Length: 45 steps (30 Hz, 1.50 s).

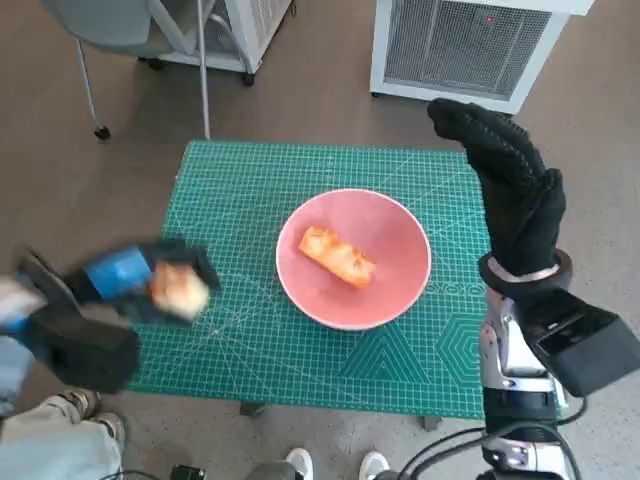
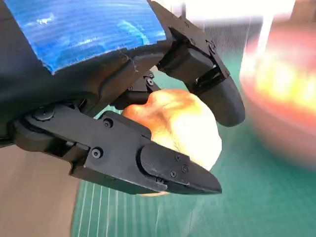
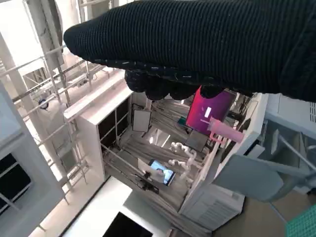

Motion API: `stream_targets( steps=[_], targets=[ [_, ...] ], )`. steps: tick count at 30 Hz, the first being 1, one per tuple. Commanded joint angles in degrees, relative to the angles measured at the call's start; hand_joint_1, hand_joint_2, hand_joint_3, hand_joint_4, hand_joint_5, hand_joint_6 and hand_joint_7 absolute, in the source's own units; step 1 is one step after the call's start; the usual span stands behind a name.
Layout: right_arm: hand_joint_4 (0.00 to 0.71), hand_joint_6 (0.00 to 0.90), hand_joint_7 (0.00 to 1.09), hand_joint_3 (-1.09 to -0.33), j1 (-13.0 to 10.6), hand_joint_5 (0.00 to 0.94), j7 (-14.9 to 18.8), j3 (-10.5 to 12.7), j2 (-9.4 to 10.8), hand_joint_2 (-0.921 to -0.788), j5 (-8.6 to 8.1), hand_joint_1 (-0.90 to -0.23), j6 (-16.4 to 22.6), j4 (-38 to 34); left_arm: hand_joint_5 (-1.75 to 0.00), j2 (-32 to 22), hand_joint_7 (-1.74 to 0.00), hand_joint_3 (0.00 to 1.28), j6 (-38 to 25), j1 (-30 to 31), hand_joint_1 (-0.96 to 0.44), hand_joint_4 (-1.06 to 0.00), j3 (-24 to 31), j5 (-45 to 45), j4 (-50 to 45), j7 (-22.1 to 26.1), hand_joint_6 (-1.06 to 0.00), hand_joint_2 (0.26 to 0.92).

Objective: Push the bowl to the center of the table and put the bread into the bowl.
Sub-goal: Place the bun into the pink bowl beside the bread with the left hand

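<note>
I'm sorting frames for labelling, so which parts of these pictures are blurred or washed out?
Head view: the blue-taped left hand and its golden bread piece are motion-smeared; the pink round bowl on the green cutting mat is sharp. Left wrist view: the fingers and bread are crisp, the bowl a streaked, glaring blur. Right wrist view: sharp, though bright areas wash out.

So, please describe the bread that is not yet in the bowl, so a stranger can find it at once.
Start at the green mat on the table, with the pink bowl near its middle. Go to the mat's left edge: the blue-taped left hand holds a rounded golden piece of bread. The other bread lies in the bowl and is longer.
</note>
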<state>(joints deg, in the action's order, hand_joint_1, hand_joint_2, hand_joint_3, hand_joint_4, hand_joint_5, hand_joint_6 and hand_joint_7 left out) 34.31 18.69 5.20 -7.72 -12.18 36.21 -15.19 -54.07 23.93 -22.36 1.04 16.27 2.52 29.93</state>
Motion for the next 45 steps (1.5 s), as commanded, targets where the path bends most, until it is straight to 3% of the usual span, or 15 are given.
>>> stream_targets(
  steps=[1,14,23,29,32,33,36,38,45],
  targets=[
    [0.25,-0.001,0.62,-0.842,-0.7,0.0,0.4,-0.1,0.2,-0.921,-0.61,-0.662,-0.9,-0.5,-1.24,2.8,-1.26,0.14,-0.2,-3.5,0.0,-0.55,1.2,-2.1,-4.1,-1.8,-0.6,0.921],
    [0.25,-0.001,0.62,-0.84,-0.6,0.0,0.9,-0.1,0.2,-0.921,-1.26,-0.663,-0.5,-1.1,-1.2,17.2,-1.22,0.1,7.8,-17.6,0.0,-0.6,-6.7,1.9,0.9,-8.4,-0.63,0.92],
    [0.25,-0.001,0.62,-0.838,-0.9,0.001,1.0,0.2,0.0,-0.921,-1.14,-0.671,0.0,-1.2,-1.15,23.9,-1.21,0.08,7.8,-23.5,0.0,-0.65,-13.8,7.6,9.5,-8.2,-0.63,0.92],
    [0.251,-0.001,0.62,-0.836,-1.1,0.001,0.8,0.4,-0.2,-0.921,-0.87,-0.679,0.3,-1.0,-1.19,26.5,-1.24,0.11,1.8,-24.5,0.0,-0.64,-17.7,9.5,12.8,-4.0,-0.58,0.92],
    [0.251,-0.001,0.62,-0.835,-1.1,0.001,0.8,0.5,-0.3,-0.921,-0.9,-0.683,0.3,-1.0,-1.27,27.3,-1.33,0.18,-7.6,-23.9,0.0,-0.58,-19.0,8.7,11.0,2.4,-0.47,0.921],
    [0.251,-0.001,0.62,-0.835,-1.2,0.001,0.7,0.6,-0.4,-0.921,-0.9,-0.683,0.2,-0.9,-0.99,27.8,-1.08,0.19,-13.7,-23.9,0.0,-0.47,-19.6,8.6,9.7,6.2,-0.39,0.88],
    [0.251,-0.001,0.62,-0.836,-1.3,0.001,0.6,0.7,-0.4,-0.921,-0.85,-0.681,0.3,-0.7,-0.35,28.8,-0.56,0.13,-24.6,-24.2,-0.03,-0.32,-20.7,8.7,7.6,12.5,-0.31,0.827],
    [0.251,-0.001,0.62,-0.836,-1.4,0.001,0.4,0.7,-0.4,-0.921,-0.62,-0.68,0.3,-0.5,-0.15,29.1,-0.35,0.1,-27.8,-24.3,-0.07,-0.25,-21.0,8.6,7.3,14.2,-0.28,0.813],
    [0.251,-0.001,0.62,-0.835,-1.4,0.001,-0.1,0.9,-0.4,-0.921,-0.13,-0.677,0.3,-0.4,-0.01,28.7,-0.2,0.07,-28.1,-22.6,-0.17,-0.18,-20.1,7.2,4.7,14.0,-0.25,0.81]
  ],
)
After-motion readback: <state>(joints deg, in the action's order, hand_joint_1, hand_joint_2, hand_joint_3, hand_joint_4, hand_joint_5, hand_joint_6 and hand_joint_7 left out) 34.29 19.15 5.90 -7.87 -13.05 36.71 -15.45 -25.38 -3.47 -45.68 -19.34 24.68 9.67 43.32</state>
